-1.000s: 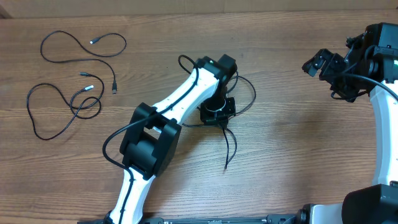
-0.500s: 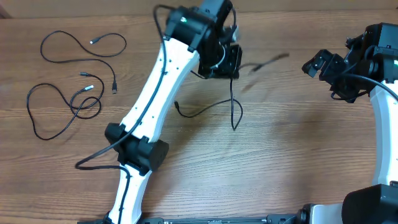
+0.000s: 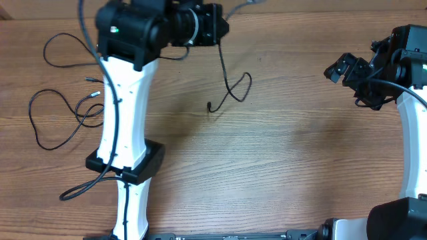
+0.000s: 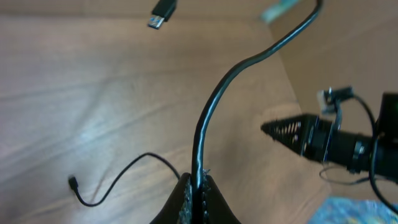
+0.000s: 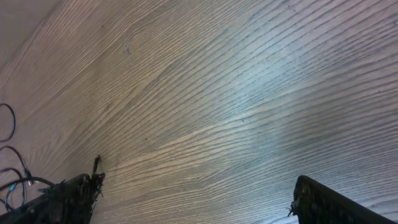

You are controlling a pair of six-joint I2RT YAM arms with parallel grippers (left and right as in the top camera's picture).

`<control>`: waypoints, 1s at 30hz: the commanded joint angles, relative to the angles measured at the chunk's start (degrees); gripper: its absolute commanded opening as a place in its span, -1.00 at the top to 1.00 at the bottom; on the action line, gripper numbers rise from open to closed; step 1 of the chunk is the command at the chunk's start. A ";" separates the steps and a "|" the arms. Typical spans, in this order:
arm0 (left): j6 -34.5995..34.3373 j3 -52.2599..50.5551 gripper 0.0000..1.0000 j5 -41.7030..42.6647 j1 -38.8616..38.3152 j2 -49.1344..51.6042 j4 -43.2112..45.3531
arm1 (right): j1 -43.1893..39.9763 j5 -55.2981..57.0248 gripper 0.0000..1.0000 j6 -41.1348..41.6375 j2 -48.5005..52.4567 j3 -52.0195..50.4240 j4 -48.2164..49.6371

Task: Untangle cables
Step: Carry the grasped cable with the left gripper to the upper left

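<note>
One black cable (image 3: 222, 63) hangs from the left pincer (image 3: 221, 28) near the far edge of the tabletop (image 3: 280, 167). It drops toward the wood, curls into a small loop, and its free end (image 3: 209, 107) hangs above the surface. In the left wrist view the same cable (image 4: 208, 118) rises out of the left pincer (image 4: 198, 190), which is clamped narrow around it. A blurred silver-tipped plug (image 4: 163, 12) shows at the top of that view, and the free end (image 4: 73, 183) dangles below, clear of the wood. The other cables (image 3: 79, 117) lie in loose, overlapping loops at the left side of the tabletop, well apart from the held one and partly hidden behind the left arm.

The tabletop is brown wood with a clear grain running across it, and a paler strip shows past its far edge.

The left arm (image 3: 123, 113), white with black joints, reaches from the near edge straight across to the far side. It is raised high, with its wrist turned toward the right. The right arm (image 3: 407, 120) stands at the right edge, and the right pincer (image 3: 341, 69) points left above bare wood. In the right wrist view the right pincer (image 5: 198, 183) stands spread wide with nothing between its fingers (image 5: 71, 193).
</note>
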 commanded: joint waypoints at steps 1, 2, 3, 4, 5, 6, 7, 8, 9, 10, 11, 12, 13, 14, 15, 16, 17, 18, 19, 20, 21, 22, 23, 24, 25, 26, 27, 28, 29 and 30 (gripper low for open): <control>1.27 1.49 0.92 4.02 1.66 -4.07 2.16 | -0.11 0.22 -1.00 0.00 0.09 -0.09 0.24; 1.27 1.49 0.92 5.11 1.99 -4.70 2.71 | -0.11 0.22 -1.00 0.00 0.09 -0.09 0.24; 1.27 1.49 0.92 6.21 2.32 -5.51 3.28 | -0.11 0.22 -1.00 0.00 0.09 -0.09 0.22; 1.27 1.49 0.92 6.23 2.56 -6.43 3.58 | -0.11 0.22 -1.00 -0.02 0.09 -0.09 0.20; 1.31 1.49 0.92 6.01 2.62 -7.26 3.63 | -0.11 0.22 -1.00 0.00 0.09 -0.09 0.22; 1.33 1.49 0.92 5.49 2.67 -7.96 3.63 | -0.11 0.22 -1.00 0.00 0.09 -0.09 0.22; 1.36 1.49 0.92 4.52 2.67 -8.72 3.52 | -0.11 0.22 -1.00 -0.02 0.09 -0.09 0.20; 1.31 1.49 0.92 3.19 2.64 -9.38 3.28 | -0.11 0.22 -1.00 0.00 0.09 -0.09 0.22; 1.31 1.49 0.92 1.70 2.64 -9.97 2.91 | -0.11 0.22 -1.00 0.00 0.09 -0.09 0.24; 1.31 1.49 0.92 -0.24 2.64 -10.40 2.25 | -0.11 0.22 -1.00 0.00 0.09 -0.09 0.26; 1.29 1.49 0.92 -2.49 2.67 -10.82 1.31 | -0.11 0.20 -1.00 0.00 0.09 -0.09 0.24; 1.27 1.49 0.92 -4.70 2.67 -11.17 0.35 | -0.11 0.22 -1.00 0.00 0.09 -0.09 0.15; 1.22 1.49 0.92 -7.58 2.93 -11.61 -0.83 | -0.11 0.22 -1.00 0.00 0.09 -0.09 0.04; 1.09 1.49 0.92 -10.51 3.17 -12.11 -2.03 | -0.11 0.22 -1.00 -0.02 0.09 -0.09 -0.11; 0.74 1.49 0.92 -13.51 3.72 -12.63 -3.39 | -0.11 0.22 -1.00 -0.02 0.09 -0.09 -0.24; 0.66 1.49 0.92 -15.41 4.13 -13.00 -4.33 | -0.11 0.22 -1.00 -0.02 0.09 -0.09 -0.26; 0.76 1.46 0.92 -17.25 4.76 -13.44 -4.98 | -0.11 0.22 -1.00 -0.02 0.09 -0.09 -0.24; 2.23 1.38 0.92 -17.29 5.55 -13.79 -4.98 | -0.11 0.22 -1.00 -0.02 0.09 -0.09 -0.15; 2.80 1.40 0.92 -17.22 6.36 -14.12 -4.98 | -0.11 0.22 -1.00 -0.02 0.09 -0.09 -0.02; 2.80 1.40 0.92 -17.22 7.19 -14.38 -4.98 | -0.11 0.22 -1.00 0.00 0.09 -0.09 0.04; 2.80 1.40 0.92 -17.16 8.22 -14.62 -4.98 | -0.11 0.22 -1.00 -0.02 0.09 -0.09 0.09; 2.80 1.40 0.92 -16.92 9.29 -14.88 -4.98 | -0.11 0.22 -1.00 -0.02 0.09 -0.09 0.09; 2.80 1.40 0.92 -16.61 10.36 -15.08 -4.98 | -0.11 0.22 -1.00 -0.02 0.09 -0.09 0.09; 2.78 1.40 0.92 -16.13 11.56 -15.17 -4.98 | -0.11 0.22 -1.00 -0.02 0.09 -0.09 0.09; 2.78 1.40 0.92 -15.43 12.79 -15.28 -4.98 | -0.11 0.24 -1.00 -0.02 0.09 -0.09 0.09; 2.78 1.40 0.92 -14.64 14.05 -15.28 -4.98 | -0.11 0.24 -1.00 -0.02 0.09 -0.09 0.11; 2.78 1.40 0.92 -13.86 16.04 -15.28 -4.98 | -0.11 0.24 -1.00 -0.02 0.09 -0.09 0.15; 2.69 1.40 0.92 -13.81 16.96 -15.28 -4.98 | -0.11 0.24 -1.00 -0.02 0.09 -0.09 0.20; 1.84 1.40 0.92 -13.86 18.18 -15.28 -4.98 | -0.11 0.24 -1.00 -0.02 0.09 -0.09 0.26; 0.33 1.40 0.92 -13.88 19.50 -15.34 -4.98 | -0.11 0.24 -1.00 -0.02 0.09 -0.09 0.39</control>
